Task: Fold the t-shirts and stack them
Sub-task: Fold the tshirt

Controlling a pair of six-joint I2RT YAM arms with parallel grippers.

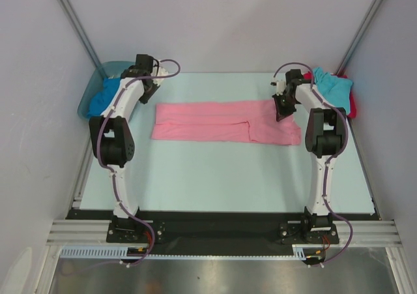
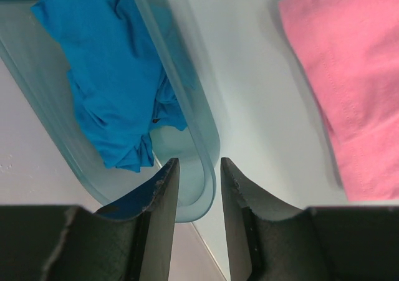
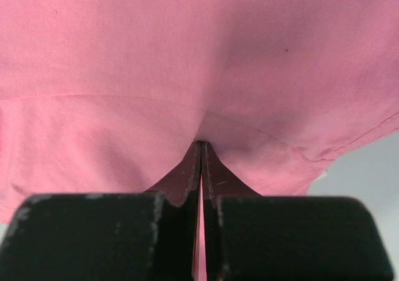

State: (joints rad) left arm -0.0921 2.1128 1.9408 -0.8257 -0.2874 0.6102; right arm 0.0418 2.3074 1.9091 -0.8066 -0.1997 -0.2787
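A pale blue-green table (image 1: 228,176) fills the floor of a narrow booth. Plain grey-white walls close it in: a back wall (image 1: 221,20), a left wall (image 1: 32,124) and a right wall (image 1: 397,131). A thin metal post runs up each back corner, left (image 1: 71,20) and right (image 1: 368,20). A black strip (image 1: 221,217) and an aluminium rail (image 1: 221,232) edge the near side, with brushed metal sheet (image 1: 221,274) below. The light is soft and even, and shadows are faint.
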